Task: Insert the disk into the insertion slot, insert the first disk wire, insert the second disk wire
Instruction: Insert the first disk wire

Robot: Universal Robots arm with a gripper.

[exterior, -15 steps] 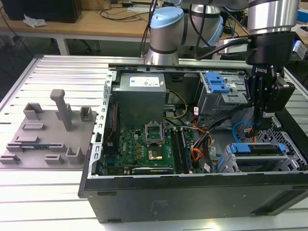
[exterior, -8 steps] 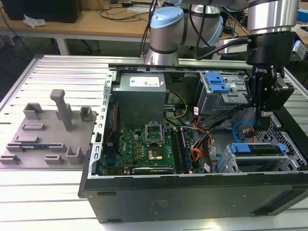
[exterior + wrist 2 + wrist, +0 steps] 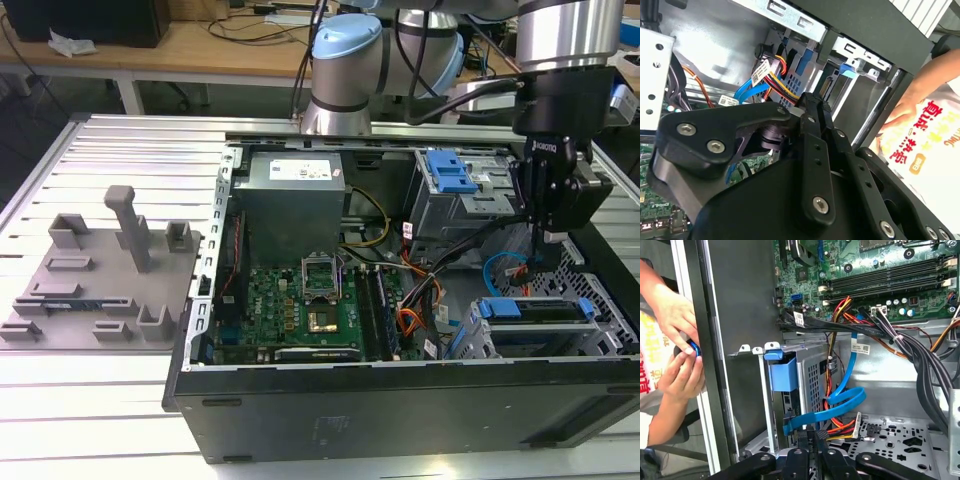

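Note:
In the exterior view the disk (image 3: 530,309), silver in its bright blue carrier, lies inside the insertion slot (image 3: 478,347), the low grey cage at the case's front right corner. The carrier's blue end (image 3: 783,374) also appears in the first wrist view. My gripper (image 3: 550,242) hangs inside the case just behind the disk. Its fingers (image 3: 807,445) are drawn close together on a black connector (image 3: 815,433) with red, yellow and orange leads. A blue flat disk wire (image 3: 840,402) loops beside it, its plug end close to the cage. In the second wrist view the gripper (image 3: 807,100) is closed next to the coloured leads (image 3: 782,92).
A taller grey cage with a blue latch (image 3: 449,172) stands behind the gripper. The motherboard (image 3: 300,310) and black cable bundles (image 3: 910,347) fill the case's middle. A person's hands (image 3: 675,340) hold a small object just outside the case wall (image 3: 735,340). A grey fixture plate (image 3: 100,285) lies at the exterior view's left.

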